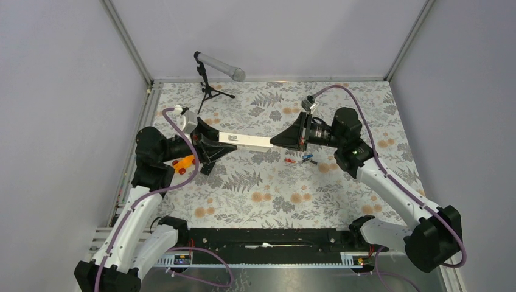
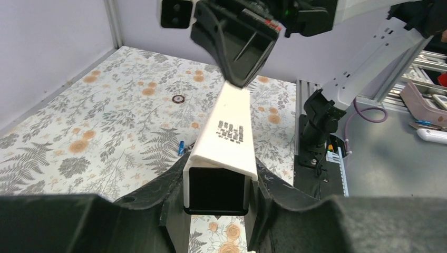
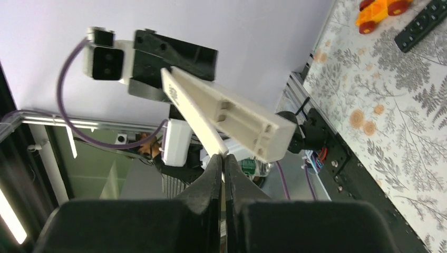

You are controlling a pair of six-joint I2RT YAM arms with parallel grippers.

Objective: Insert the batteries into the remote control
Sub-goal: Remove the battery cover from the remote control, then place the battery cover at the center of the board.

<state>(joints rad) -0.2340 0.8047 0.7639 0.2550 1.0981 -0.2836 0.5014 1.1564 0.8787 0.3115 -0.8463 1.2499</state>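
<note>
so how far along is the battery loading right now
Done: the left tool holds the white remote up off the table. In hand: the right tool is pinched shut on the back cover, which stands angled away from the body, showing a bare compartment. Left: the red and blue batteries lie on the table, none loaded yet.

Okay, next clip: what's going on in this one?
Both arms hold the white remote in the air between them. The left gripper clamps one end; the right gripper is shut on its thin cover panel at the other end, which stands off from the body. The batteries lie on the table, not yet loaded.
</note>
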